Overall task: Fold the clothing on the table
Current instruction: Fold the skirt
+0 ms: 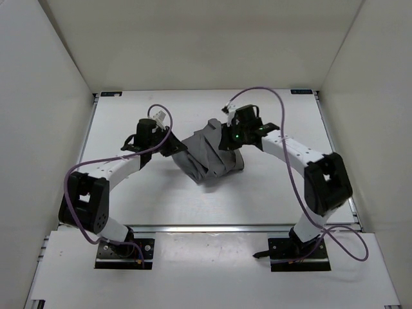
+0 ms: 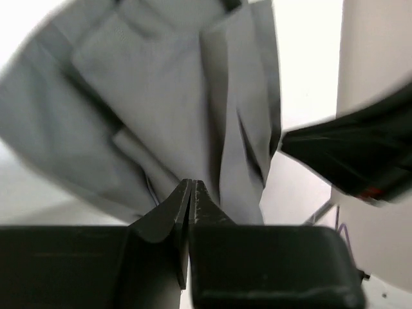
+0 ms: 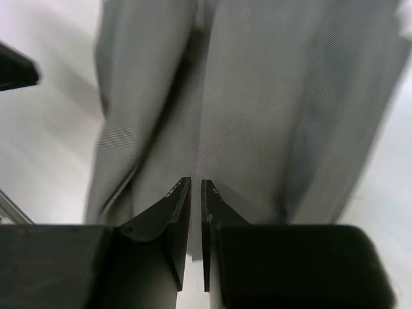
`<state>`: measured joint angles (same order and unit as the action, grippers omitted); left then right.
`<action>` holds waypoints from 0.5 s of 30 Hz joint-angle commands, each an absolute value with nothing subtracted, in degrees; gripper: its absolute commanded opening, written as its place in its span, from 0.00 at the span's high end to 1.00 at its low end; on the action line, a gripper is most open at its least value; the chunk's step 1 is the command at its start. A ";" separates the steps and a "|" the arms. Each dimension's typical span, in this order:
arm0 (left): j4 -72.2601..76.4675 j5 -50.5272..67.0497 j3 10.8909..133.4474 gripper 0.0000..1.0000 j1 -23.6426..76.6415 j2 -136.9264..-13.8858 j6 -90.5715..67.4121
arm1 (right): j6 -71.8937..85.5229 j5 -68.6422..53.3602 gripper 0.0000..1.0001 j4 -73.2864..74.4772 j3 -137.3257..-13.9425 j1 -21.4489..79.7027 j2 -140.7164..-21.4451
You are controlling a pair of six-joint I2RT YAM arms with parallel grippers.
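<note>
Nearby, a purple cable (image 1: pixel 259 89) arches beside the bunched clothing (image 1: pixel 205 154).

The right gripper (image 3: pixel 195 185) pinches the pleated grey clothing (image 3: pixel 270 96) between nearly closed jaws.

We see the clothing (image 1: pixel 209 154) in dark grey, its pleats showing as darker parallel lines just beyond the left gripper's (image 2: pixel 191 187) black fingers (image 2: pixel 161 219). Ahead of the right gripper's (image 3: pixel 195 183) black fingers (image 3: pixel 158 215), the same grey shows a fine woven grain. The table (image 1: pixel 161 193) is matte white, the cables (image 1: pixel 84 166) are purple, and the arms (image 1: pixel 293 149) are white with black joints.
</note>
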<state>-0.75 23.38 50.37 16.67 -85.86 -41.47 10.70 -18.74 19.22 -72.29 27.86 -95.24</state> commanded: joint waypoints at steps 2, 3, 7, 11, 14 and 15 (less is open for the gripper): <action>0.71 23.29 48.51 0.91 18.72 -83.41 -42.02 | 9.66 -20.73 0.91 19.25 -73.91 32.33 -102.20; 0.01 23.20 48.69 0.91 18.55 -83.32 -41.40 | 9.49 -21.35 0.92 18.99 -75.13 32.87 -103.26; -1.85 23.30 47.99 0.89 17.23 -81.92 -41.04 | 10.37 -24.34 0.95 19.86 -81.37 37.95 -109.95; -2.99 22.50 47.02 0.88 15.65 -80.25 -40.87 | 11.34 -25.75 0.95 19.95 -86.92 41.74 -113.46; -4.39 22.41 47.63 0.85 15.91 -80.42 -39.99 | 11.87 -24.71 0.96 19.52 -86.32 41.93 -113.03; -4.66 22.41 47.55 0.84 16.08 -80.42 -39.56 | 11.87 -24.44 0.96 19.25 -85.70 41.40 -112.24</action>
